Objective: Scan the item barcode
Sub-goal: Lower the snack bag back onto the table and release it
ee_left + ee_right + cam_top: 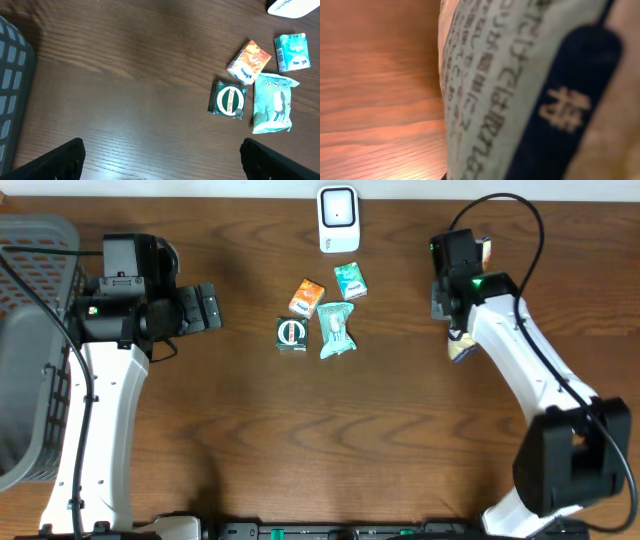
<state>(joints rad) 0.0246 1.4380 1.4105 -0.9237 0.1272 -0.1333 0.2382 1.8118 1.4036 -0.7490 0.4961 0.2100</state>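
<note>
My right gripper (458, 335) is shut on a pale packet (510, 85) with Japanese print and a dark blue band. The packet fills the right wrist view and hides the fingers; from overhead only its end (462, 353) shows below the wrist, at the right of the table. The white scanner (338, 218) stands at the back centre, some way left of this gripper. My left gripper (207, 308) hangs open over bare wood at the left, nothing between its fingers (57, 161).
Several small packs lie in the middle: an orange one (306, 297), a teal one (350, 281), a dark green one with a round logo (291, 334) and a pale teal wipes pack (335, 330). A grey basket (30, 330) stands at the left edge.
</note>
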